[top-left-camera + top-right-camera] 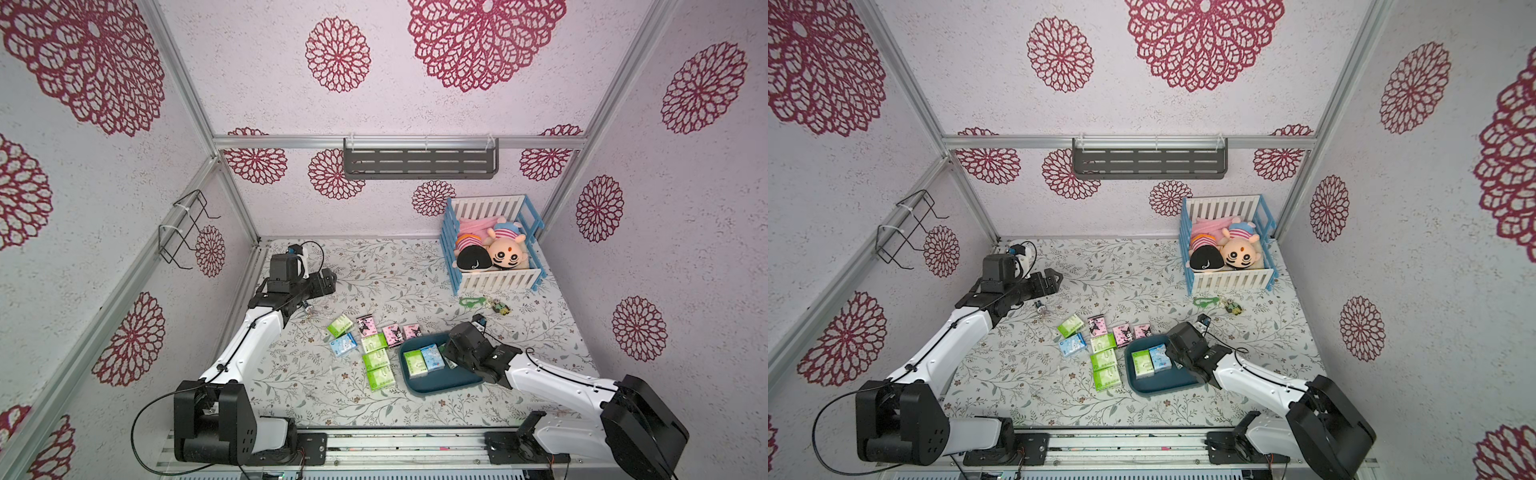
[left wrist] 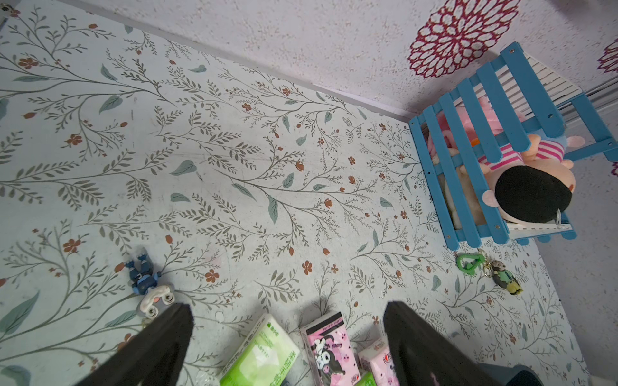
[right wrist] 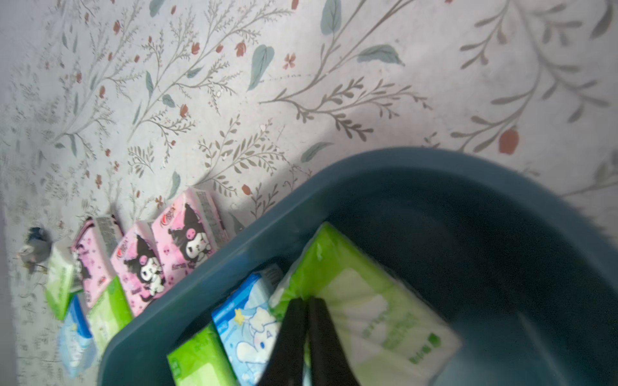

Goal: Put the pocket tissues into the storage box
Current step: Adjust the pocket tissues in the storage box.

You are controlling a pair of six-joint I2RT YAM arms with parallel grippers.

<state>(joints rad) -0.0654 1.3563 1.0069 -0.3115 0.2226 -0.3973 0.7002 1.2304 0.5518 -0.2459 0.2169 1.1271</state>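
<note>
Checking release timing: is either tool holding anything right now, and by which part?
Right tool pinches the lime green pack by its puckered edge, inside the storage box. Left tool is open, holding nothing.

Pale walls (image 1: 257,83), crimson rosettes (image 1: 337,54); floral tabletop (image 1: 374,266); grey slotted shelf (image 1: 419,162).

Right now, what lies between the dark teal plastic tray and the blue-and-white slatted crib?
A green clip keyring with a small figure charm, seen in both top views.

Bright even light, soft shadows — right-wrist view blurred
</note>
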